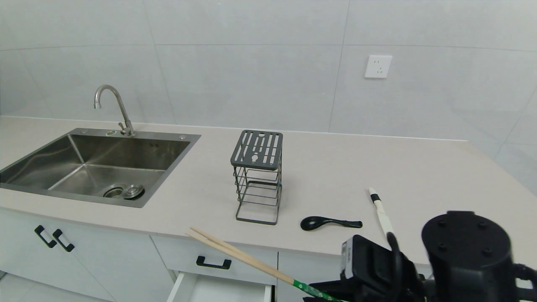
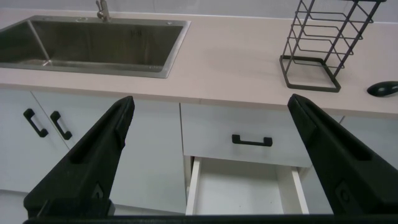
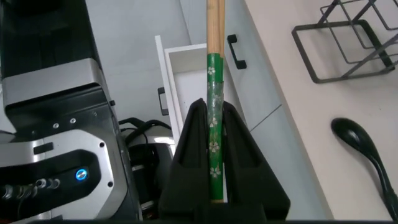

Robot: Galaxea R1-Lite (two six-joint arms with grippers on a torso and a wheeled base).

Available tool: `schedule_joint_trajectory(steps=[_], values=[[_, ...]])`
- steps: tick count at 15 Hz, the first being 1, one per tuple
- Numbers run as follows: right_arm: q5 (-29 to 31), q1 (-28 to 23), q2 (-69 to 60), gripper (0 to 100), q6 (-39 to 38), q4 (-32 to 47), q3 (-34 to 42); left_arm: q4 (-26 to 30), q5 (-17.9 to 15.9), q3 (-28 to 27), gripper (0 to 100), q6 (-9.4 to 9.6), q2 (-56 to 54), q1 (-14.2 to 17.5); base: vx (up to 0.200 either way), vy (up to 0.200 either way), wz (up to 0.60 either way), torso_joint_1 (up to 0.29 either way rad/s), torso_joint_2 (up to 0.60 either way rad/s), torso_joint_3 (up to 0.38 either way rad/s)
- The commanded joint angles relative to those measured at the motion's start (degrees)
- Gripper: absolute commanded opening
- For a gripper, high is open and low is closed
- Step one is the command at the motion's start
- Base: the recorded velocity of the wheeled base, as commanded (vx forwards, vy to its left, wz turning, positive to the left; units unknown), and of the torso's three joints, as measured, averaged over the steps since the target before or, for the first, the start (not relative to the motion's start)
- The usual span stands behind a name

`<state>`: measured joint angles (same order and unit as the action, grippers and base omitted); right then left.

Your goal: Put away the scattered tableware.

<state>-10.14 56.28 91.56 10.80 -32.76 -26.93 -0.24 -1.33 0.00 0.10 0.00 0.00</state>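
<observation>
**A:** Wood w/ a green flower-print end: the chopsticks are pinched betw. the two black fingers of the right gripper. The fingers press together on the green part only. The bare wooden tips reach far out ahead of them.

**B:** And the left gripper?

**A:** Its fingers are spread wide w/ nothing betw. them. Just beyond and below them is the open drawer, white and smooth inside.

**B:** What can go wrong from here?

**A:** I think the grip is the weak point. The sticks are thin, smooth and held at one end, so the long free part works as a lever. If the tips bump the counter edge or the drawer front, they may swing, or one stick may slide out and roll. Also the tips stand a bit apart, so a narrow slot could catch only one.

**B:** Anything else in the way?

**A:** Beyond the tips stands the wire rack, made of thin grey metal bars w/ a slotted plate on top. It looks light, so prob. a knock would tip it.

**B:** Other tableware?

**A:** Farther out from the right fingers, a glossy black spoon lies flat on the matte beige counter. Near it, not touching, is a slim white utensil w/ a black band. I cannot tell what it is. The steel sink is well beyond the left fingers.
</observation>
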Motion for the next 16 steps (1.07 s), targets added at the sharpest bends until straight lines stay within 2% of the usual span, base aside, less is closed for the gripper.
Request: schedule_joint_trajectory(steps=[1, 3, 7, 12, 16], values=[[3.3, 0.8, 6.3, 0, 0.0, -0.3, -1.3, 0.0, 0.0, 0.0, 100, -0.01, 0.0, 0.0, 0.0, 0.0, 0.0, 0.0, 0.0, 0.0], [4.8, 2.5, 7.2, 0, -1.1, -0.4, -2.2, 0.0, 0.0, 0.0, 100, -0.01, 0.0, 0.0, 0.0, 0.0, 0.0, 0.0, 0.0, 0.0], [6.1, 5.2, 11.3, 0, -1.2, -0.2, -8.5, 0.0, 0.0, 0.0, 100, -0.01, 0.0, 0.0, 0.0, 0.0, 0.0, 0.0, 0.0, 0.0], [5.7, 5.2, 21.3, 0, -2.6, 2.3, -23.2, 0.0, 0.0, 0.0, 100, -0.01, 0.0, 0.0, 0.0, 0.0, 0.0, 0.0, 0.0, 0.0], [5.7, 4.5, 24.5, 0, -2.5, 2.2, -24.6, 0.0, 0.0, 0.0, 100, -0.01, 0.0, 0.0, 0.0, 0.0, 0.0, 0.0, 0.0, 0.0]])
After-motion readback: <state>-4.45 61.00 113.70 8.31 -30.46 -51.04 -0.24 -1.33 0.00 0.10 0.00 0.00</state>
